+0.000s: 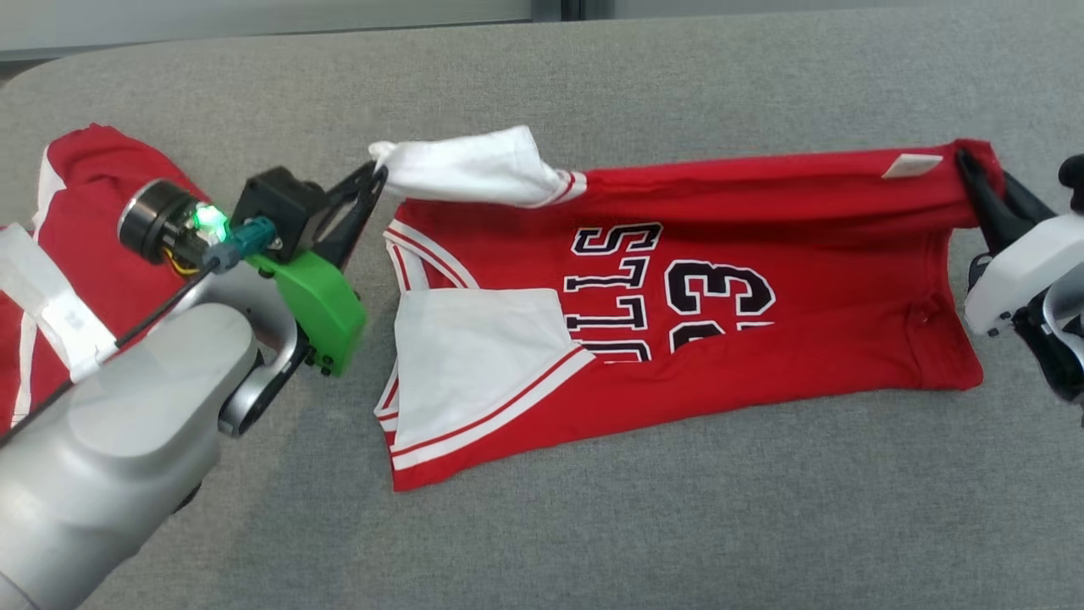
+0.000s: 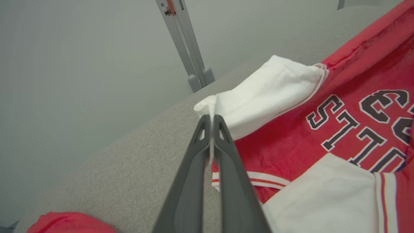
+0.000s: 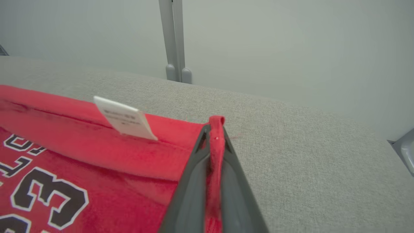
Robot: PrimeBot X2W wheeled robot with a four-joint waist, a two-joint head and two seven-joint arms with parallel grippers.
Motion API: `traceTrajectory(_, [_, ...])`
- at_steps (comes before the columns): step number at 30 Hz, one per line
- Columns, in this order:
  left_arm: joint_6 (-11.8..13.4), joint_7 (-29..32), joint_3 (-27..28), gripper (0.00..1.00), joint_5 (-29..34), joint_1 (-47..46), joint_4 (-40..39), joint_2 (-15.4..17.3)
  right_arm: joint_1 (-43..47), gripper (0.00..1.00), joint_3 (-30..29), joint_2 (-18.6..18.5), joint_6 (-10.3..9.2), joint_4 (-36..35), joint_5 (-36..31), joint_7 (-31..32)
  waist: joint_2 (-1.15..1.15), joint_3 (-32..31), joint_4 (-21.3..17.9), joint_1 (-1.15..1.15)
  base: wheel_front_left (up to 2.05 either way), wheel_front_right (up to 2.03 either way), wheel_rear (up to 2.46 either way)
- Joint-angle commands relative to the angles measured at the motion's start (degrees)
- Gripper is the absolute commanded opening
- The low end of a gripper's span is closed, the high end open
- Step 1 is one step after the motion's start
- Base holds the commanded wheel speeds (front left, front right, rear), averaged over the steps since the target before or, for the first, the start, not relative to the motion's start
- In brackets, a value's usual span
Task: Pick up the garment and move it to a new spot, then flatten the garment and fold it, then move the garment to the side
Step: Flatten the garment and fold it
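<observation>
- Left gripper [image 1: 375, 175] clenched on a white sleeve [image 1: 474, 165] of the red jersey [image 1: 762, 356].
- Right gripper [image 1: 965, 165] pinching its far hem corner (white tag [image 1: 911, 165] alongside).

Grey fabric-covered surface [image 1: 593, 542] carries a red jersey [image 1: 762, 339] mid-surface and another red garment [image 1: 80, 220] at its left
</observation>
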Motion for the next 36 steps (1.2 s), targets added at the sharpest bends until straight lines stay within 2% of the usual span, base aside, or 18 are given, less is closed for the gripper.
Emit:
traceTrajectory(1, [0.8,0.5,-0.3,0.0,0.4,2.1,-1.8,1.2,1.9,0.0,0.7,-0.8,-0.08,-0.3,1.6,-0.2,0.0,-1.8,0.4,0.0,0.0,0.0,0.0])
traceTrajectory(9, [3.0,6.2,-1.9,0.0,1.0,9.2,-13.4,6.8,6.0,0.0,7.5,-4.9,-0.08,-2.1,7.5,2.1,0.0,-3.7,0.6,0.0,0.0,0.0,0.0])
traceTrajectory(14, [2.9,11.4,-2.6,0.0,2.5,12.7,-19.1,9.3,7.6,0.0,11.3,-6.9,-0.08,-4.0,11.4,4.5,0.0,-4.3,0.6,0.0,0.0,0.0,0.0])
traceTrajectory(19, [2.7,15.2,-2.8,0.0,3.0,15.8,-22.9,10.4,8.4,0.0,14.8,-8.3,-0.08,-5.8,15.1,6.7,0.0,-4.8,0.1,0.0,0.0,0.0,0.0])
traceTrajectory(30, [1.3,21.1,-3.0,0.0,1.2,19.2,-22.9,10.6,6.9,0.0,21.2,-9.5,-0.08,-7.7,19.7,9.1,0.0,-4.7,-1.4,0.0,0.0,0.0,0.0])
traceTrajectory(31, [1.1,21.6,-3.0,0.0,0.7,19.7,-22.8,10.5,6.7,0.16,21.6,-9.6,-0.08,-7.6,20.0,9.1,0.0,-4.7,-1.5,0.0,0.0,0.0,0.0])
traceTrajectory(32, [0.9,22.0,-3.0,0.0,0.4,19.9,-22.8,10.4,6.5,0.83,22.0,-9.7,-0.08,-7.6,20.0,8.9,0.0,-4.7,-1.5,0.0,0.0,0.0,0.0])
traceTrajectory(33, [0.6,22.3,-3.0,0.0,-0.1,20.0,-22.8,10.3,6.3,1.0,22.5,-9.8,-0.08,-7.5,19.9,8.4,0.0,-4.8,-1.6,0.0,0.0,0.0,0.0])
traceTrajectory(36, [0.4,23.3,-3.0,0.02,-0.3,20.1,-22.6,10.4,6.1,1.0,23.3,-10.1,-0.08,-6.2,21.0,8.0,0.0,-5.0,-1.7,0.0,0.0,0.0,0.0])
